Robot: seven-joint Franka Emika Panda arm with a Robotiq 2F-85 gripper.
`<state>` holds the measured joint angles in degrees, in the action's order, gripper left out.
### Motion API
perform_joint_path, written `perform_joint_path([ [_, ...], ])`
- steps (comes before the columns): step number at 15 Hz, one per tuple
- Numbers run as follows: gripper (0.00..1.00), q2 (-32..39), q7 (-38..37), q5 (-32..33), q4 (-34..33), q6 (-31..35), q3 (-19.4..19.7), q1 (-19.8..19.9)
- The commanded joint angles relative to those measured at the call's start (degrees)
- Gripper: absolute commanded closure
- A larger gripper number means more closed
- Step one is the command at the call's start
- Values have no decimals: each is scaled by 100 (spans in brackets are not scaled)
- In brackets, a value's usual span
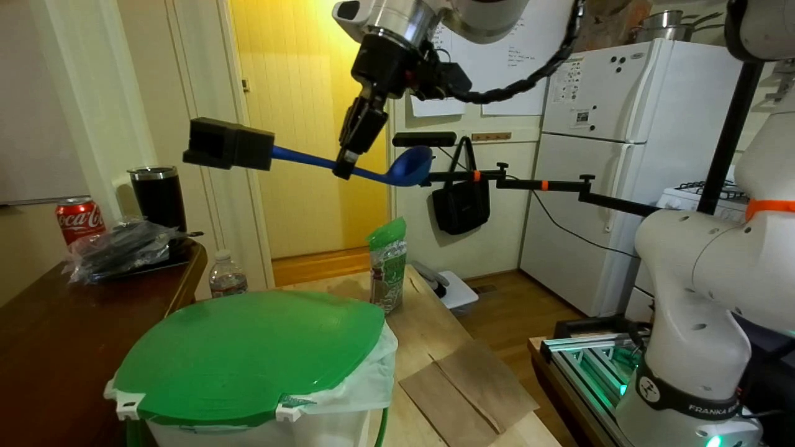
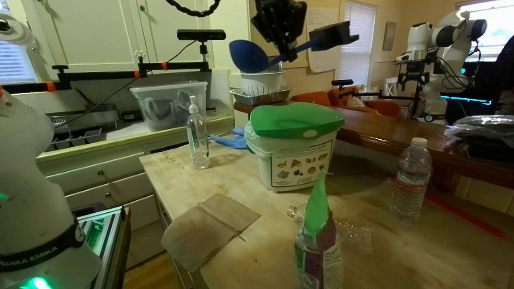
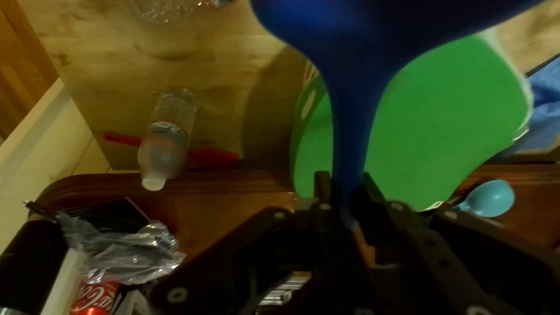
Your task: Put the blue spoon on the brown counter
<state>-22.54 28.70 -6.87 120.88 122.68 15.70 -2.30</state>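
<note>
The blue spoon (image 1: 411,166) is a dark blue ladle-like spoon with a black block at its handle end. My gripper (image 1: 345,162) is shut on the handle, between bowl and block, and holds it nearly level in the air. The spoon (image 2: 247,57) and gripper (image 2: 289,54) also show in an exterior view, high above the bin. In the wrist view the spoon (image 3: 355,83) rises from between the fingers (image 3: 345,188); its bowl is cut off at the top. The brown counter (image 1: 56,360) runs behind the bin; it also shows in the wrist view (image 3: 232,210).
The green-lidded bin (image 1: 261,354) stands on the pale table beside the counter. A Coca-Cola can (image 1: 79,218), black tumbler (image 1: 158,198) and plastic-wrapped items (image 1: 124,248) sit at the counter's end. A light blue spoon (image 3: 490,199) and water bottle (image 2: 411,180) are nearby.
</note>
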Motion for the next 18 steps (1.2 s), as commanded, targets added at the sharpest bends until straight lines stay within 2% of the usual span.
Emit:
perform_joint_path([
  [1,96,1229,299,-381,-1194,139,158,39],
  [4,96,2059,580,-773,-1941,-23,49,157],
  [9,96,3103,407,-790,-2784,241,-356,661],
  [10,83,2732,392,-580,-2346,195,-500,662],
  [14,83,3097,374,-590,-2691,201,-568,859],
  [15,96,3096,374,-592,-2707,201,-572,862],
  [18,96,3791,548,-954,-3213,500,-739,1099],
])
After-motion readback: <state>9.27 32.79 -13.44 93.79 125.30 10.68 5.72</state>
